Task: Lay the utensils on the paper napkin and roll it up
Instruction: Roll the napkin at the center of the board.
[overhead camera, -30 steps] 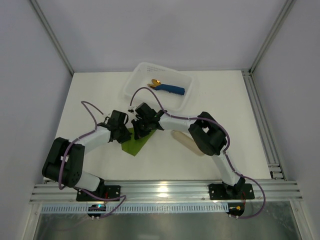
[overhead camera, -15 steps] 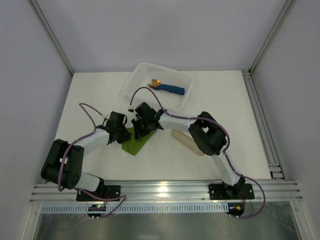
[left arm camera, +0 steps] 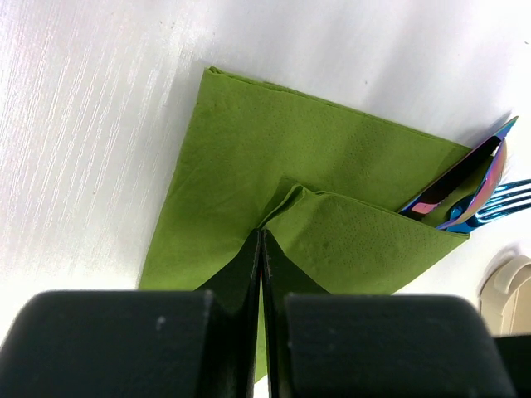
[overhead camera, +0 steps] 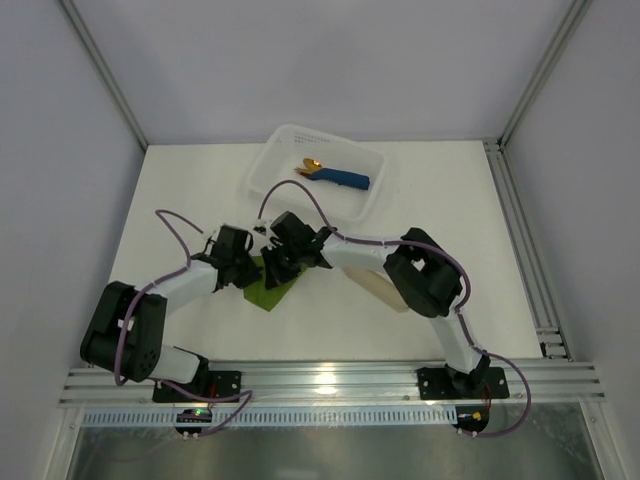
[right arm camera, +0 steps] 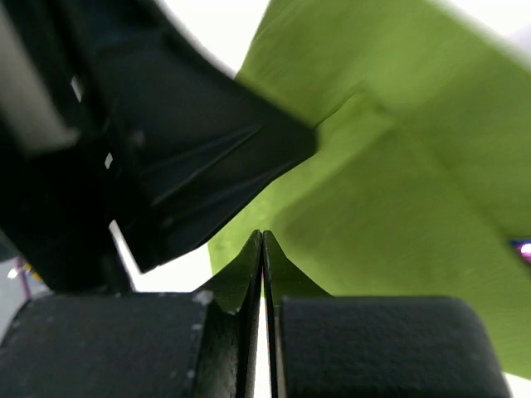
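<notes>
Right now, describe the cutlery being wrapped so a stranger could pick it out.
On the white table lies a folded olive-green napkin. Slim utensils poke out of its fold. Their rainbow purple-blue sheen sets them apart from the gold cutlery wrapped in blue in the bin.

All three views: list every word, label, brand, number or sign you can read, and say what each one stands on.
No readable text in any view.
Paper napkin: plain green, no print.
Utensils: no stamp or brand shows on the visible tips.
Clear bin and the blue roll in it: too small to show any label.
Beige piece: no marking visible.
</notes>
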{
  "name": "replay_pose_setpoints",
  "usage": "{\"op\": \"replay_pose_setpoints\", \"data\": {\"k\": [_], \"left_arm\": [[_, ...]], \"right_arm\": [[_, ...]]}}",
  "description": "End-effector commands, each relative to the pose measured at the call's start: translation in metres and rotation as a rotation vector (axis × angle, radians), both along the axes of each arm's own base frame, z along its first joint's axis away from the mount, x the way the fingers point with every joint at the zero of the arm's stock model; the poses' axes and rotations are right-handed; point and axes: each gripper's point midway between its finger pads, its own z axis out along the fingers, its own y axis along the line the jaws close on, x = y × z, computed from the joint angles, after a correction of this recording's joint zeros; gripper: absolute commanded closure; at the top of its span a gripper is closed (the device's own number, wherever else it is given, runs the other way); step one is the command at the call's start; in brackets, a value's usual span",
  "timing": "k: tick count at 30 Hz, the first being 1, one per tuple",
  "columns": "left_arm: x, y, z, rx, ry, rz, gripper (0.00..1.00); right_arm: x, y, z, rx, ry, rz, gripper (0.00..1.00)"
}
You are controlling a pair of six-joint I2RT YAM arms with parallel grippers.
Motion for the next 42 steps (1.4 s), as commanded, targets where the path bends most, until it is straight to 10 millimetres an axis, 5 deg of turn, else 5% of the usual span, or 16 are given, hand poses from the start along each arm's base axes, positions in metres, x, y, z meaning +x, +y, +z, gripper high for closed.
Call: {"op": "replay_pose_setpoints", "data": {"k": [1,10,18,35,42], "left_arm": [[-0.018,0.007,-0.013,0.018,0.06,0.01,1.0],[-0.023,0.008,-0.011,0.005,0.062,0.029,1.0],[-0.028,0.008,-0.015,-0.009,0.071,0.037,1.0],[-0.046,0.013,-0.016,-0.025,0.075,0.056,1.0],[-0.047,0.011,-0.013,-0.04,0.068,0.056,1.0]], "right_arm": [[-0.01,0.015,0.04,0.14,-0.012,0.037,0.96],[-0.03,0.021,0.037,0.211,0.069,0.081,0.96],[-0.031,0.021,0.015,0.18,0.105,0.059,0.96],[0.015,-0.007,0.012,0.104,0.038,-0.115,0.96],[0.023,-0.002,0.015,0.119,0.048,-0.126,0.96]]}}
